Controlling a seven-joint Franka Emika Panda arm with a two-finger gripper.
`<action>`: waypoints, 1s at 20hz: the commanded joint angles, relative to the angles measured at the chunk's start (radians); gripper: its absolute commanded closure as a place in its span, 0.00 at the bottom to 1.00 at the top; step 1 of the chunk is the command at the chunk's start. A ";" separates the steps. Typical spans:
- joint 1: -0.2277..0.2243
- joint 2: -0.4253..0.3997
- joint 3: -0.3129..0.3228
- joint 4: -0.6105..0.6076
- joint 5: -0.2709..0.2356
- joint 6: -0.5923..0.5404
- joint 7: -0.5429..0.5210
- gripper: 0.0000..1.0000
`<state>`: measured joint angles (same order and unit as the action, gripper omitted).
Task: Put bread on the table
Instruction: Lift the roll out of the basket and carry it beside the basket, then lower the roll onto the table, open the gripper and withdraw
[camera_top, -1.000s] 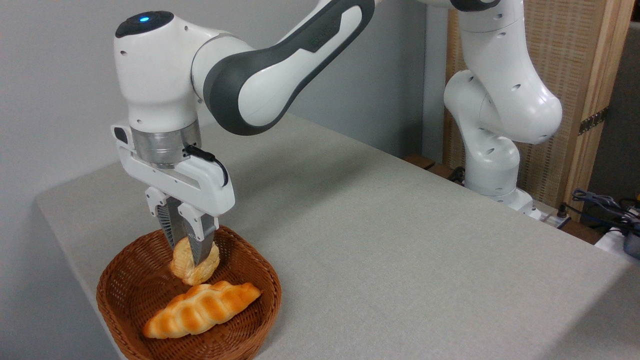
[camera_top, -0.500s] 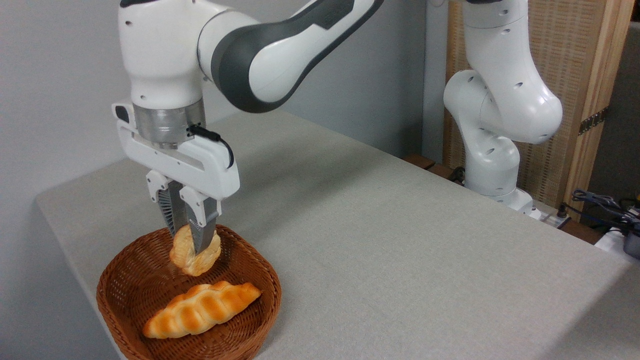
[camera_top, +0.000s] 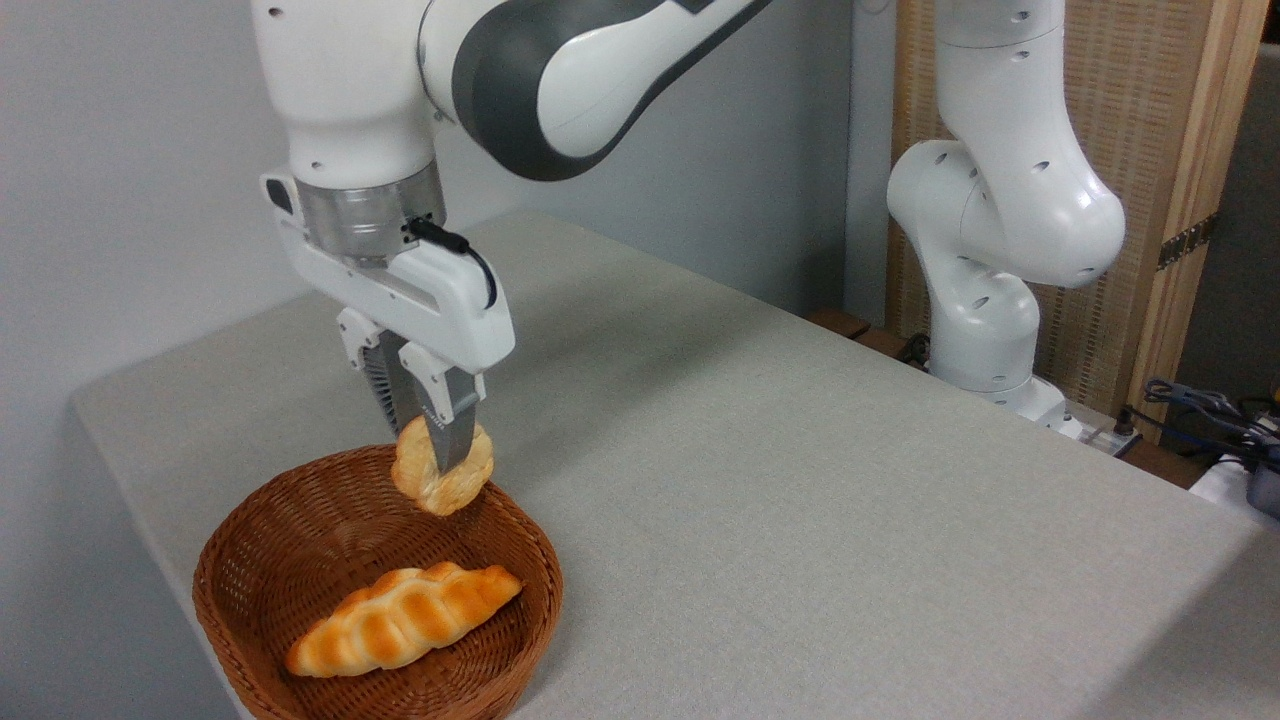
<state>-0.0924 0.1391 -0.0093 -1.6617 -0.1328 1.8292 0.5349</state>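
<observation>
The gripper (camera_top: 437, 462) held the small pale golden-tan ridged bun (camera_top: 443, 469) clamped above the brown wicker basket's (camera_top: 250, 560) far rim. Bare grey-beige cloth surface (camera_top: 800, 500) lay to its right.

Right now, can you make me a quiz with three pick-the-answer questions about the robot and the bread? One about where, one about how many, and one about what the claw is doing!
1. Where is the small round bun?
A. lying flat on the table
B. up in the air, over the far rim of the wicker basket
C. under the braided loaf

2. How many breads lie inside the basket?
A. one
B. two
C. three

3. What is the gripper doing?
A. hanging open and empty
B. shut on the bun
C. pressing on the cloth

Answers: 1 B, the bun hangs clear above the rim. 2 A, only the braided loaf lies there. 3 B, its fingers pinch the bun's sides.
</observation>
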 joint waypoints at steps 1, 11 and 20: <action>-0.004 -0.041 0.020 -0.012 -0.031 -0.112 0.124 0.60; -0.020 -0.065 -0.015 -0.136 -0.018 -0.166 0.241 0.04; -0.041 -0.059 -0.018 -0.173 -0.008 -0.166 0.241 0.00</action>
<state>-0.1286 0.1049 -0.0335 -1.8116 -0.1409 1.6676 0.7571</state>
